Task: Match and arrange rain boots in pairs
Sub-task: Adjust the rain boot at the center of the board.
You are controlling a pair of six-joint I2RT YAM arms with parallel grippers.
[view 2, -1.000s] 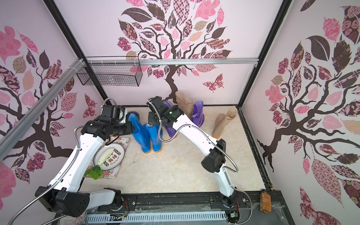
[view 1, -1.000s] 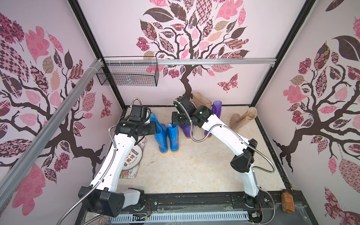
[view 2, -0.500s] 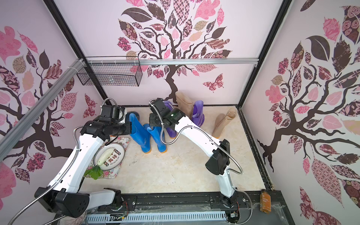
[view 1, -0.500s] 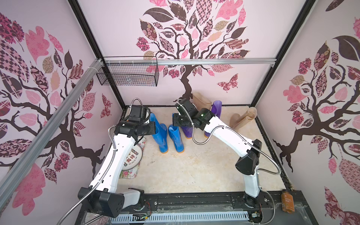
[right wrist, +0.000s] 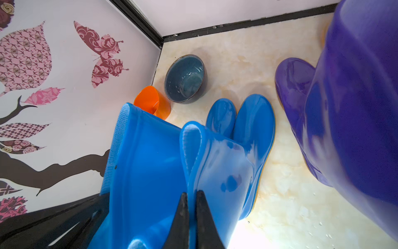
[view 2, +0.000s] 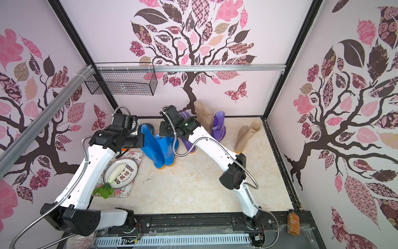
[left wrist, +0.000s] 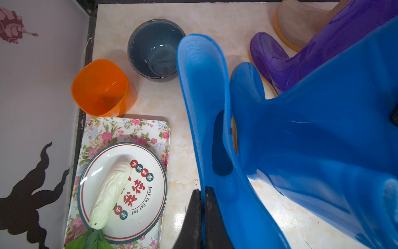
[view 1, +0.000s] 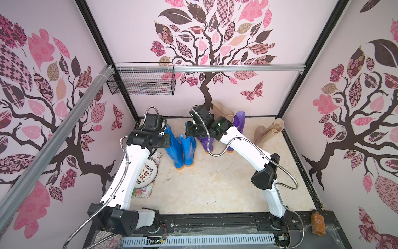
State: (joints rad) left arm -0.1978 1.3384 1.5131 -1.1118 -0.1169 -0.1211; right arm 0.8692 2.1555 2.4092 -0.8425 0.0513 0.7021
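Blue rubber pair, upright and side by side on the table: the left gripper is clamped on the left-hand blue boot at its cuff, and the right gripper is pinched tight on the right-hand blue boot. Purple boots and beige boots stand further right.

Two glossy blue boots with orange soles stand touching, side by side, toward the worktop's back left. A purple boot stands just beside them, seemingly upright. A second purple boot and a beige boot stand by the back edge. The other beige boot leans near the right edge.
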